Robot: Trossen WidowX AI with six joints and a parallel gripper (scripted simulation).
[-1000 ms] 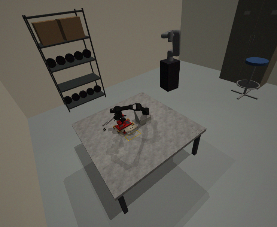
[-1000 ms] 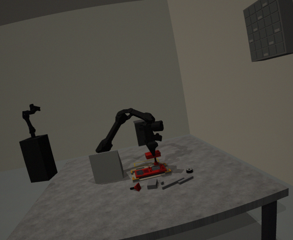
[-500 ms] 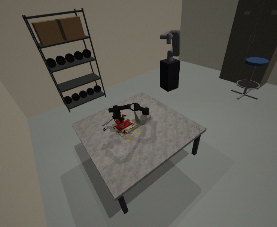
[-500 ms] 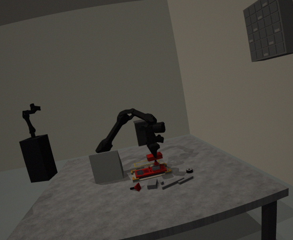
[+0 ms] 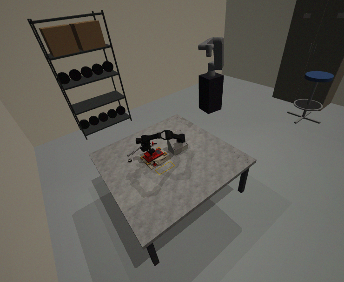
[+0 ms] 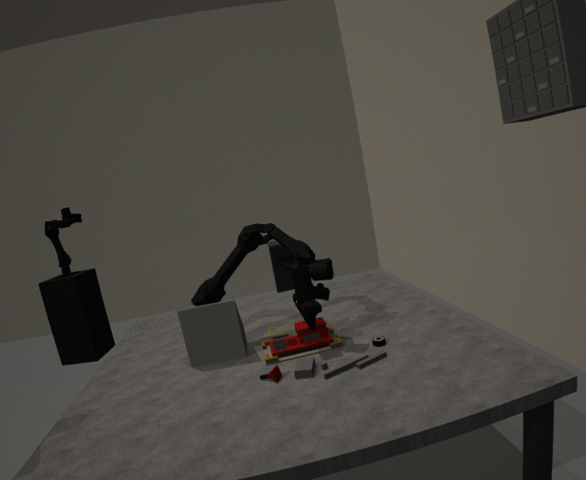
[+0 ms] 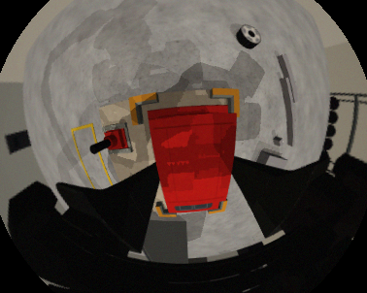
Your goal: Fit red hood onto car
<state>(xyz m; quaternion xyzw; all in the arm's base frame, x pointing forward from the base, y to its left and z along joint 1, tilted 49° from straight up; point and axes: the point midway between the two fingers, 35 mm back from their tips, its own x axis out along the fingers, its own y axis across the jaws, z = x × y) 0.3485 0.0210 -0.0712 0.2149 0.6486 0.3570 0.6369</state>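
The red hood is over one end of the red chassis, low at deck height and about in line with it. The chassis sits in the jig, whose orange corner shows. My gripper is shut on the hood, a finger at each long side, pointing down. The engine block and the pegs are hidden under the hood. I cannot tell whether the pegs are in the holes or whether the hood is fully flat.
A red piece with a black handle stands beside the chassis. A yellow outline lies beyond it. On the other side are a wheel, grey bars, a grey block and another red piece. A large grey box stands near the arm's base.
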